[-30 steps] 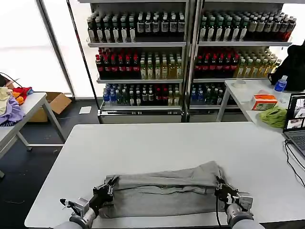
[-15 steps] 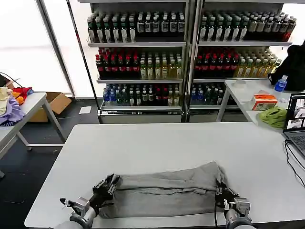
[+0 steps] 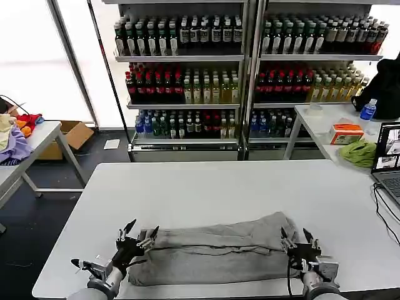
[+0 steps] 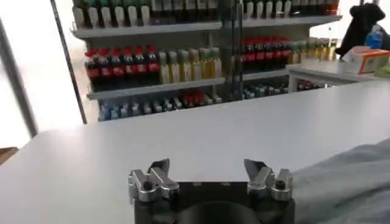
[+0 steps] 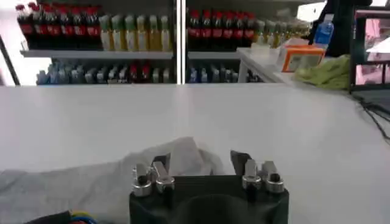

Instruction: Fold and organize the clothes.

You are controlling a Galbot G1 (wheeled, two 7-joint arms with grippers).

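The clothes, one light grey garment [image 3: 212, 250], lie folded into a long band along the front of the white table [image 3: 206, 187]. My left gripper [image 3: 140, 231] stands open at the band's left end with nothing between its fingers. At the band's right end my right gripper [image 3: 297, 237] is open too and holds nothing. In the left wrist view the left gripper [image 4: 207, 167] is over bare table, with the garment [image 4: 350, 182] off to one side. The right wrist view has the right gripper [image 5: 200, 161] open just before a bunched end of the garment [image 5: 91, 182].
A laptop [image 3: 390, 164] and its cable [image 3: 382, 209] sit at the table's right edge. A side table [image 3: 325, 128] at the right carries a green cloth [image 3: 359, 152] and an orange box [image 3: 345, 133]. Coloured garments [image 3: 12, 140] lie on a table at the left. Bottle shelves [image 3: 187, 81] stand behind.
Both grippers have opened and let go of the garment's ends, rising a little. The garment band has settled flat on the table.
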